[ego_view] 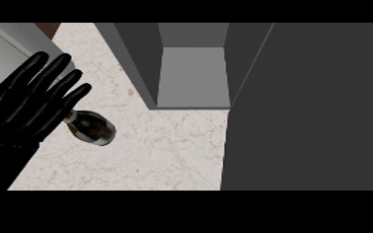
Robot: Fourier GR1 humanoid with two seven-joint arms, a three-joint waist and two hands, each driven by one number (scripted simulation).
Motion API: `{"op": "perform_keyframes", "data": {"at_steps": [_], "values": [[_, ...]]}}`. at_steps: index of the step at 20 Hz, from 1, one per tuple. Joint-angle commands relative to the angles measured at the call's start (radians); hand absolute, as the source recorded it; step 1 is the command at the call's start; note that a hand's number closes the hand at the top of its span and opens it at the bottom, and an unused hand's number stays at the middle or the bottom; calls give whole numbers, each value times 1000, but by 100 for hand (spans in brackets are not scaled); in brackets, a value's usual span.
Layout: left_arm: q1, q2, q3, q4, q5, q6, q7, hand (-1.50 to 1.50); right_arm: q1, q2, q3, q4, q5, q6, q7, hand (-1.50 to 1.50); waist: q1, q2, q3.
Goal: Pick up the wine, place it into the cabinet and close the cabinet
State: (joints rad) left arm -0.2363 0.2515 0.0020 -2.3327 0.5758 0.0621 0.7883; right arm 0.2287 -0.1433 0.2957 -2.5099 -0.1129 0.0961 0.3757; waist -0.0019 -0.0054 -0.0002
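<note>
Plainly not yet grasped, the wine bottle (94, 127) sits on the pale marbled worktop (160, 153) at the left of the head view, near the cabinet (193, 76) but apart from it and to its left. Its dark body faces the cabinet and its neck runs up and left under the fingertips of the left robot hand (25, 113). Whether the bottle stands upright or lies tilted cannot be told from this steep angle. The hand is open, with fingers straight and spread and nothing curled round the glass. It overlaps the neck in the view, though contact cannot be confirmed. That flat, splayed pose suggests a hand lining up on the bottle rather than carrying it, so the pick-up step appears to be the one in hand, and the placing and closing are still to do. The cabinet stands open, its grey inner floor bare and facing the robot, which leaves a free path for the bottle. The broad dark panel at the right looks to be the cabinet door (306, 108), swung out so the opening is clear. It will have to be pushed back once the wine is inside. The right robot hand shows nowhere in the view.
</note>
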Motion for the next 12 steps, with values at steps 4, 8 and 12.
{"op": "perform_keyframes", "data": {"at_steps": [4,8,12], "values": [[-29,50,126,-58,76,-10,45,-150,3,-24,-40,-213,-85,-23,137,-150,-1,2,0],[-14,67,169,-23,60,-56,12,-150,27,-9,17,-226,-26,-35,119,-150,-5,1,0],[-47,109,254,58,96,-100,2,-150,5,-35,-40,-252,-95,-28,169,-150,-9,2,0]]}}
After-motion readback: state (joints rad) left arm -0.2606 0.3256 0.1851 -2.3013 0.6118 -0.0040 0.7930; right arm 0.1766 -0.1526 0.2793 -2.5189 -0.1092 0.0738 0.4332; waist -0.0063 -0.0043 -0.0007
